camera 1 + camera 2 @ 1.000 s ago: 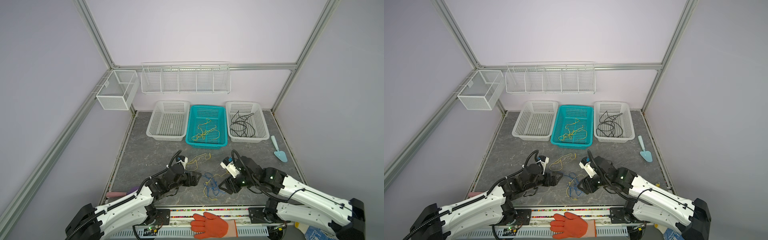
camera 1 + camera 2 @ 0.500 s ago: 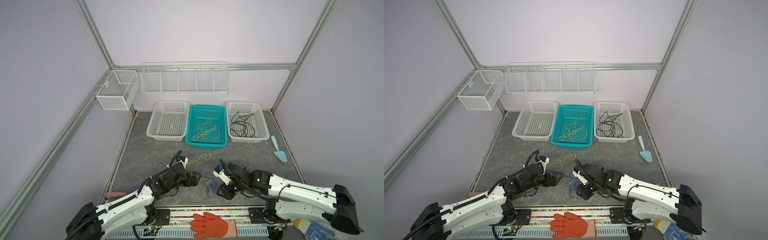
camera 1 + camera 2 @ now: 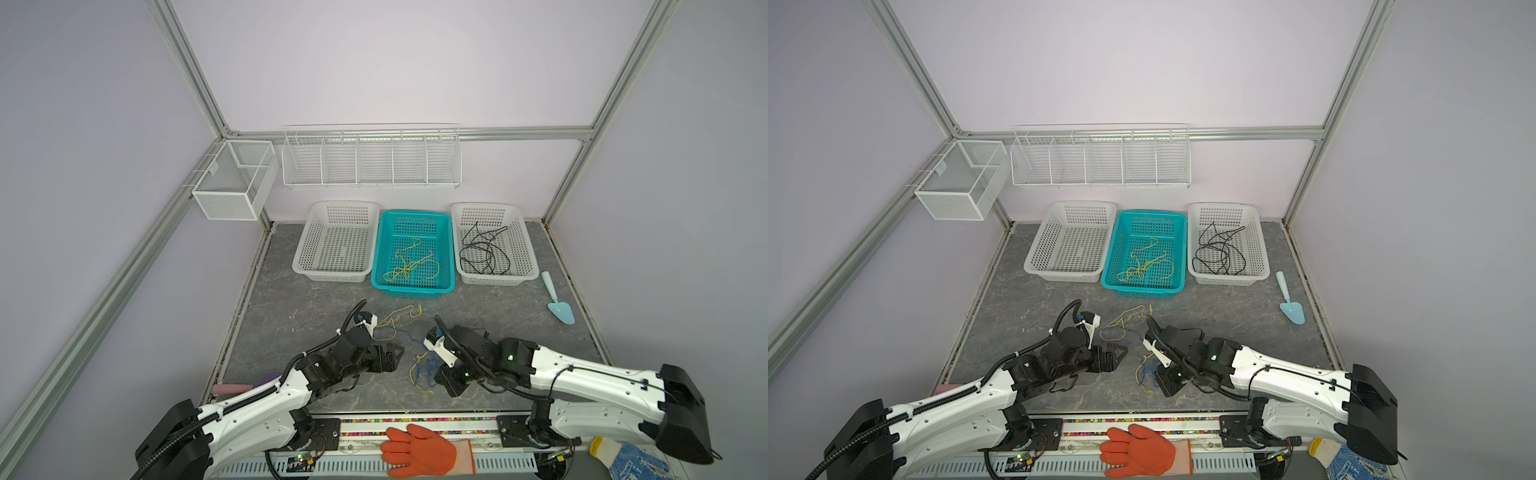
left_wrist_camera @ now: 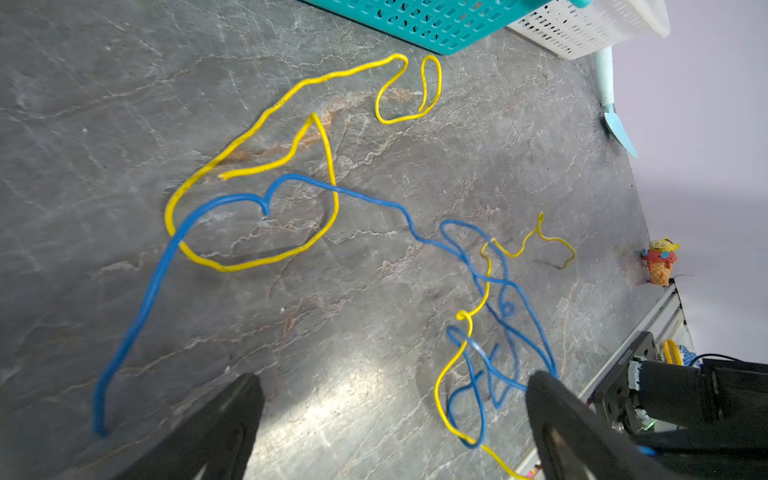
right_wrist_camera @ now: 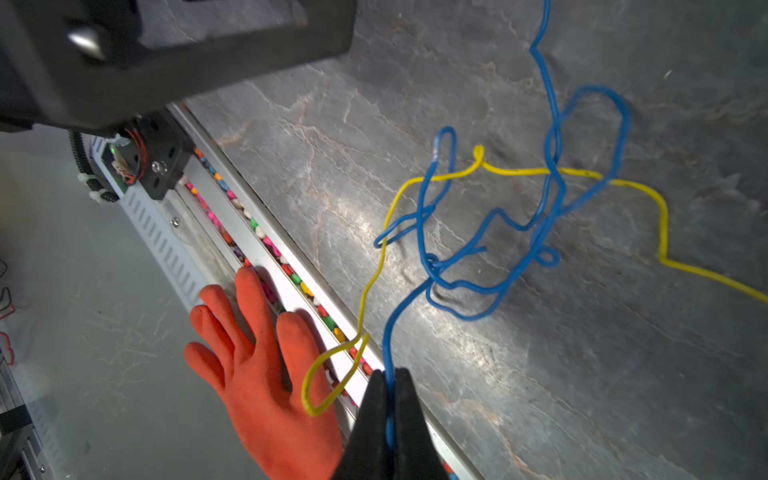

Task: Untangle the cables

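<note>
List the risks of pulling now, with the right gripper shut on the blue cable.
The blue cable crosses the yellow cable several times, so a pull by the right gripper may tighten the tangle.
The left gripper is open and holds nothing, so the yellow cable may drag along.
A yellow loop near the front rail could snag there.

Grey stone-look tabletop [image 3: 299,316]. Back row, side by side: left white basket [image 3: 332,275], teal basket [image 3: 411,291], right white basket [image 3: 496,279]. Light-blue trowel [image 3: 559,301] lies just right of them. Wire rack [image 3: 370,156] and mesh box [image 3: 226,183] hang on the walls. Orange glove [image 3: 419,451] lies across the front rail. Ice-cream toy [image 4: 660,264] sits at the table's edge.
</note>
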